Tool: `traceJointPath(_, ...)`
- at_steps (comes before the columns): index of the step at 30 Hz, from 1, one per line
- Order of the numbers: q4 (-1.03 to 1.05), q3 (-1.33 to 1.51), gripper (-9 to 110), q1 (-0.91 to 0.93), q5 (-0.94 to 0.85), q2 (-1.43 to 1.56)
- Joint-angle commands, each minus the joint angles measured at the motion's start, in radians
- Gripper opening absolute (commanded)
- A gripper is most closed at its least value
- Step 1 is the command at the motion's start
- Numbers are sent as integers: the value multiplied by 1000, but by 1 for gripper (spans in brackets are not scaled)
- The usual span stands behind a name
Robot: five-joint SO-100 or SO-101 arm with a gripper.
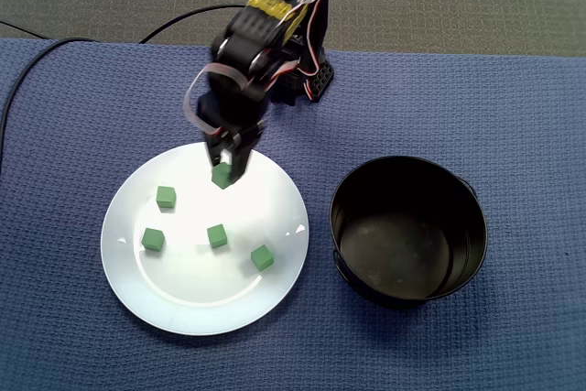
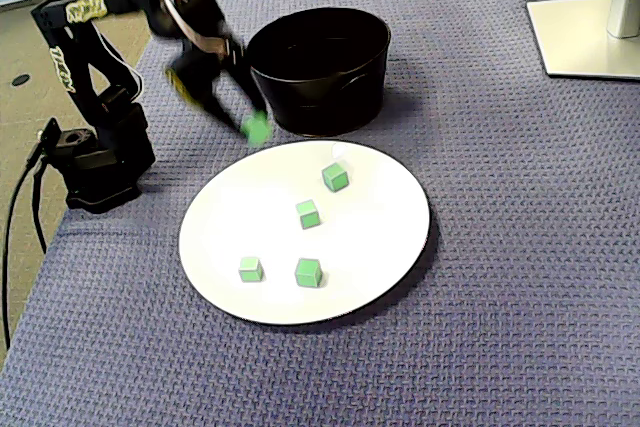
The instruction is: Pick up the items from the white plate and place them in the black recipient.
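Note:
A white plate [image 1: 183, 304] [image 2: 380, 257] lies on the blue cloth with several small green cubes on it, such as one cube [image 1: 217, 235] [image 2: 308, 213] near its middle. My gripper [image 1: 223, 171] [image 2: 252, 127] is shut on another green cube [image 1: 222, 177] [image 2: 258, 129] and holds it lifted above the plate's far edge in one fixed view. The black round container [image 1: 407, 229] [image 2: 320, 62] stands beside the plate and looks empty inside. The arm appears blurred in the fixed view from the side.
The arm's black base [image 2: 95, 162] stands at the cloth's edge with cables [image 1: 27, 61] running off. A white stand foot [image 2: 590, 37] sits at the far right corner in one fixed view.

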Motion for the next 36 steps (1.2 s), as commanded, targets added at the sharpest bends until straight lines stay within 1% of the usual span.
traceJointPath(1,74,-299,0,-170,183,130)
traceJointPath(5,44,-463,0,-394,364,149)
traceJointPath(9,-9,-477,0,-600,518,107)
traceJointPath(12,-54,-422,0,-701,578,21)
traceJointPath(19,-290,-144,0,-779,626,-193)
traceJointPath(24,-469,54,0,-811,630,-255)
traceJointPath(28,-503,101,0,-828,634,-261)
traceJointPath(29,-497,101,4,-830,640,-261)
traceJointPath(31,-486,104,17,-833,646,-256)
traceJointPath(33,-466,100,26,-831,649,-244)
traceJointPath(36,-353,28,32,-810,647,-212)
